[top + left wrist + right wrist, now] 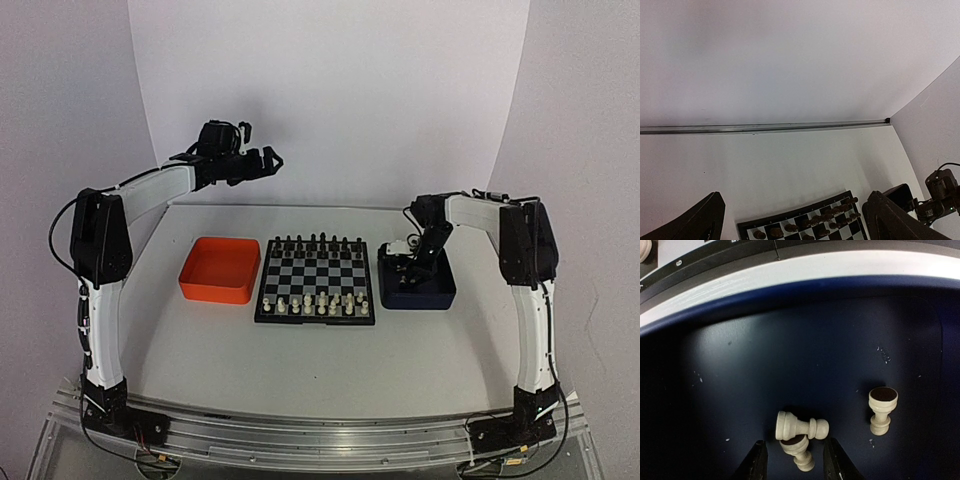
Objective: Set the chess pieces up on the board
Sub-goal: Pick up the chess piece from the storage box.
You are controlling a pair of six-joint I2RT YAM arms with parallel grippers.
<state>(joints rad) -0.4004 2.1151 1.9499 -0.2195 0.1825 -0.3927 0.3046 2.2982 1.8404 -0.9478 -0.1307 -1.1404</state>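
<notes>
The board [315, 320] lies mid-table, cream-white chess pieces [318, 303] in its near rows, black ones [315, 243] along the far rows. My right gripper [405, 270] reaches down into the dark blue tray [430, 297]. There its fingers [757, 462] stand open on either side of a tipped cream piece [799, 452], with a gap on both sides. A second cream piece [800, 426] lies across the first, and a third [882, 410] rests to the right. My left gripper [265, 160] hangs open and empty, high at the back left.
An orange tray [218, 270] sits left of the board. In the left wrist view the board's far edge [742, 227] and the blue tray [900, 192] show below. The board's rim [715, 257] borders the blue tray's wall [790, 295].
</notes>
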